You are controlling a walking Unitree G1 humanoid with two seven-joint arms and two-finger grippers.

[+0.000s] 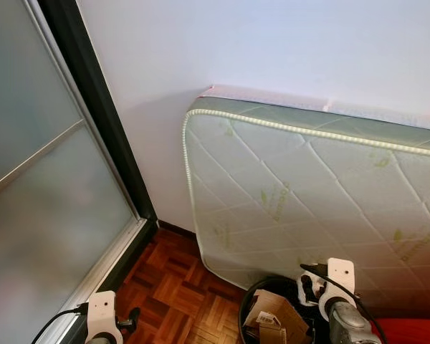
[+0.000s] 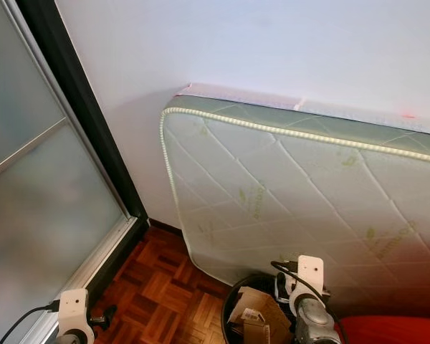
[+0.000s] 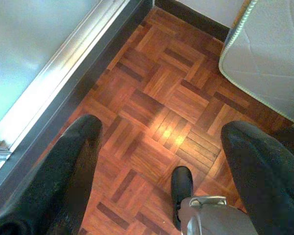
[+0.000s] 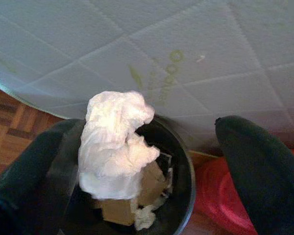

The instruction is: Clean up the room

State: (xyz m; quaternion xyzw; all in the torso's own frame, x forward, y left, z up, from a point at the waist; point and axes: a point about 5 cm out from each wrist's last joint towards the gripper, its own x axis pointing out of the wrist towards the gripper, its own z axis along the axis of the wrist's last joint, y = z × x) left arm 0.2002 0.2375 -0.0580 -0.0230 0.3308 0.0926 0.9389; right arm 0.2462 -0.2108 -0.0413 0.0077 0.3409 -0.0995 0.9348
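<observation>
Paper over the bin, fingers let go

From the head views, the right gripper (image 1: 312, 287) hangs over the round black bin (image 1: 252, 299), which holds brown cardboard pieces (image 1: 276, 315) and stands against a leaning white quilted mattress (image 1: 308, 193); the left gripper (image 1: 129, 319) hangs low over the red-brown wooden floor (image 1: 172, 287). In the left wrist view, its fingers (image 3: 73, 166) are spread with nothing between them. In the right wrist view, a crumpled white paper wad (image 4: 115, 144) sits above the bin, touching one spread finger (image 4: 44, 161). The wad might stick to that finger, or bounce off the cardboard onto the floor.
</observation>
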